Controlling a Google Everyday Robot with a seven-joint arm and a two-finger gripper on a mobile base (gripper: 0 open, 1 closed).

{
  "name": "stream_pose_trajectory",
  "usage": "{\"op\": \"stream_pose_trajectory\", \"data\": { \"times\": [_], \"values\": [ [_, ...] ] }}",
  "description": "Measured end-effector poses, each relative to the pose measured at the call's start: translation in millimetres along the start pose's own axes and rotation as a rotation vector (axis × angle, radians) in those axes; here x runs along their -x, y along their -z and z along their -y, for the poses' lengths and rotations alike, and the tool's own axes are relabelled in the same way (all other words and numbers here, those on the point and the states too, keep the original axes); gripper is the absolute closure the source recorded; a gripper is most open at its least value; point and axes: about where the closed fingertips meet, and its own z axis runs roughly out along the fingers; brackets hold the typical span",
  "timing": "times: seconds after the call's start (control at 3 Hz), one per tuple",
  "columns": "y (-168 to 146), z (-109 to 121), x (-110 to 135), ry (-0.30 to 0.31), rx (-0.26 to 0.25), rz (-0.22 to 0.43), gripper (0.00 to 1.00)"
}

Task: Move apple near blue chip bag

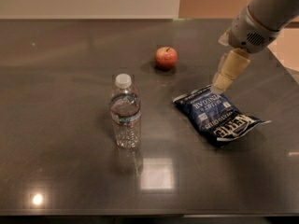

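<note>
The small red apple [166,57] sits on the dark table [65,69], toward the far middle. The crinkled dark blue chip bag [216,116] with white lettering lies flat to the right and nearer, its black end pointing right. My gripper [223,80] comes in from the upper right on a grey arm and hangs just above the bag's far corner, to the right of the apple and apart from it. It holds nothing that I can see.
A clear plastic water bottle [124,112] with a white cap stands upright left of the bag. The table's right edge [285,69] runs behind the arm. A pale wall lies beyond the far edge.
</note>
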Motion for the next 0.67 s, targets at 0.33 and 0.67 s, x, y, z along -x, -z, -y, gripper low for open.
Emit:
{"op": "stream_pose_trajectory", "data": {
  "times": [0.33,0.67],
  "values": [
    [-29.1,34.1,18.6,-0.023,-0.034,0.054,0.0],
    [-56.0,58.6,34.6,-0.064,-0.041,0.101,0.0]
  ]
}}
